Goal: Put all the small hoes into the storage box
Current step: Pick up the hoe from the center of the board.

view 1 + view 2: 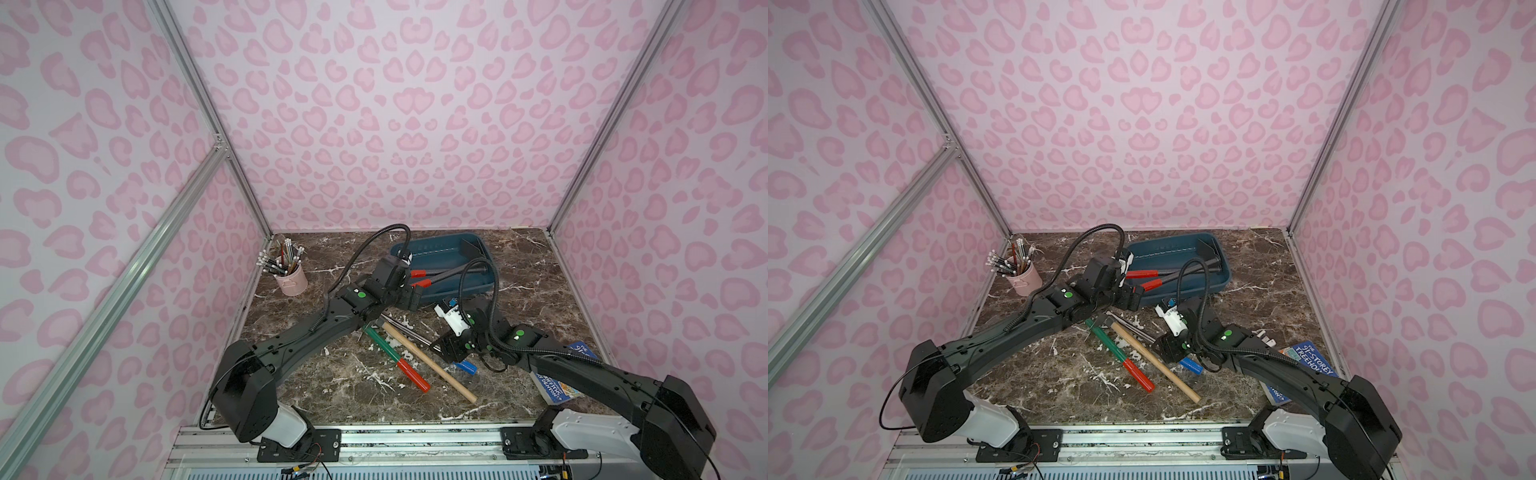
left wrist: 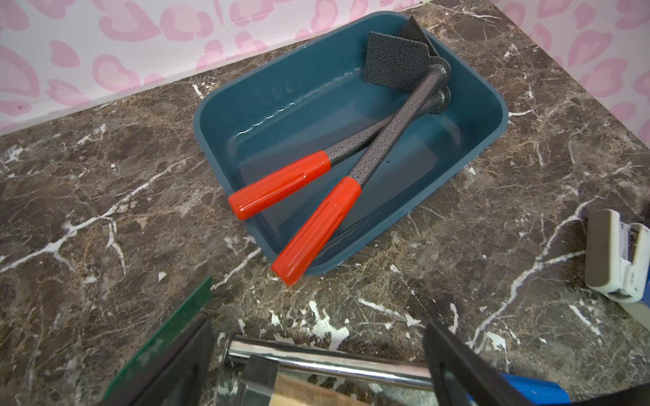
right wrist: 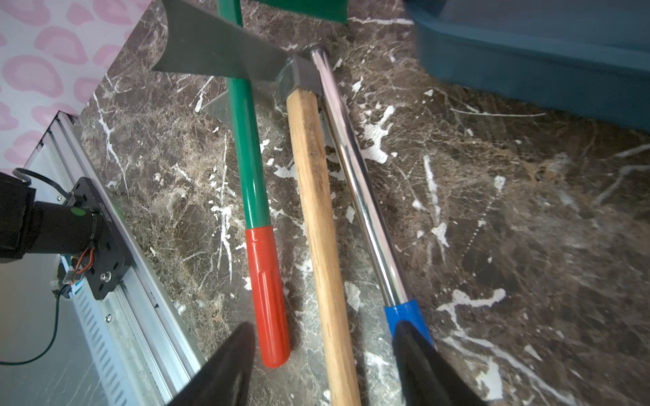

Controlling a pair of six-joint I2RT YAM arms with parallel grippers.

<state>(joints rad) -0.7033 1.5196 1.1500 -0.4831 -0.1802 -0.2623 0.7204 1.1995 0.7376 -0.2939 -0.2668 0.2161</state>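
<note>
The dark teal storage box (image 1: 457, 293) (image 1: 1183, 297) (image 2: 218, 123) stands at the back of the marble table. Two speckled grey hoes with red grips (image 2: 351, 140) lie crossed in it, grips over its rim. In front lies a wooden-handled small hoe (image 1: 428, 361) (image 3: 313, 175) with a grey blade. A green-shafted tool (image 3: 246, 140) and a chrome-shafted tool (image 3: 358, 182) flank it. My right gripper (image 3: 322, 351) straddles the wooden handle near its end, jaws apart, one finger over the blue grip (image 1: 467, 366). My left gripper (image 2: 316, 327) hangs open above the tool heads.
A pink pencil cup (image 1: 293, 280) full of pencils stands at the back left. A blue book (image 1: 557, 386) lies at the front right under my right arm. Pink patterned walls close in three sides, with a metal rail (image 3: 116, 267) along the front.
</note>
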